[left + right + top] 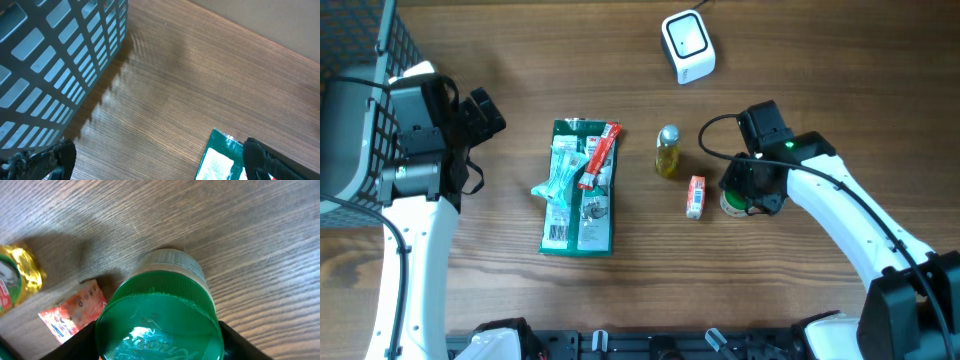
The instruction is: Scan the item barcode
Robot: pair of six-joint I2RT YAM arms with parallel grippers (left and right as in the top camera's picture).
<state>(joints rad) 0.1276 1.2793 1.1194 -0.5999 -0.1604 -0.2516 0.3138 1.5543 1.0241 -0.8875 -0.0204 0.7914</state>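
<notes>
A jar with a green lid [159,325] stands upright on the wooden table, partly hidden under the right arm in the overhead view [730,203]. My right gripper [159,342] comes down over it, and its black fingers [75,345] press against the lid's rim on both sides. The white barcode scanner [687,46] sits at the far edge of the table. My left gripper [485,112] hovers open over bare wood at the left, its fingertips [60,157] wide apart with nothing between them.
A green packet [578,190] with a red stick [600,155] and a pale wrapper on it lies mid-table. A small bottle of yellow liquid [667,152] and a red-and-white sachet [695,196] stand just left of the jar. A plastic basket [350,110] is at far left.
</notes>
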